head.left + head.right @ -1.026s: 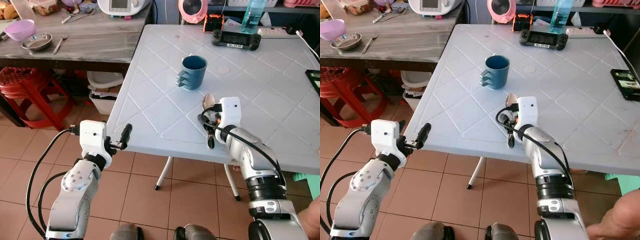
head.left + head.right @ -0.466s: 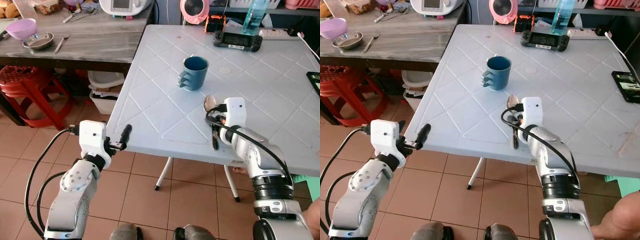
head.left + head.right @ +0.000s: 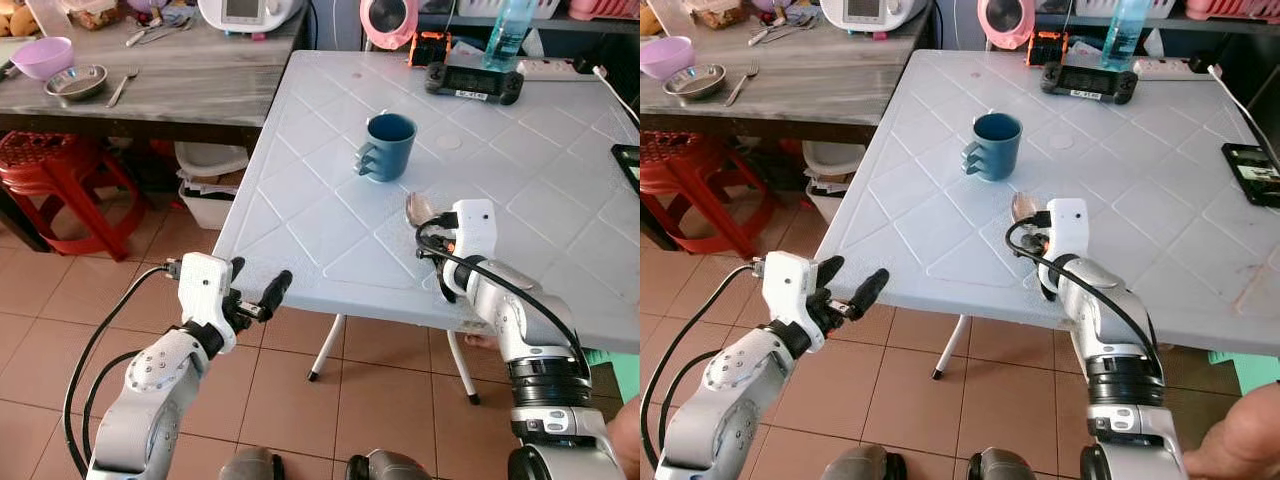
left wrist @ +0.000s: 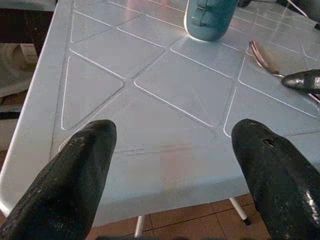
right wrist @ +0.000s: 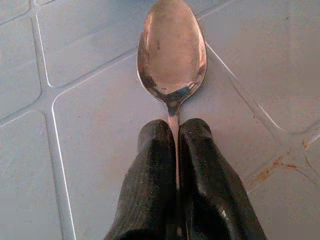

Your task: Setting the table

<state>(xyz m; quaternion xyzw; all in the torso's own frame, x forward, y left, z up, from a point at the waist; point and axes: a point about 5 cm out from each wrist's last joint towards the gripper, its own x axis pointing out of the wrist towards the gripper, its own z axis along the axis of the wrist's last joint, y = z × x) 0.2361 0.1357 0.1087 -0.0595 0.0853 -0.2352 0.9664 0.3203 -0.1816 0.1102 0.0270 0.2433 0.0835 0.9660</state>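
The right claw [image 5: 176,150] is pinched tight on the thin handle of a shiny metal spoon [image 5: 171,52], whose oval bowl lies on the pale, diamond-ribbed plastic surface [image 3: 300,215] near a glossy blue mug [image 3: 386,145]. The left claw [image 4: 172,170], blunt matte fingers spread wide, hovers off the surface's near edge.

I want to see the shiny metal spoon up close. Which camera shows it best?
The right wrist view: the shiny metal spoon appears large, its handle pinched by the right gripper. The eye views show its small bowl beside the gripper; the left wrist view shows it edge-on, far off.

bare table [image 3: 300,215] near edge; mug [image 3: 386,146] beyond.
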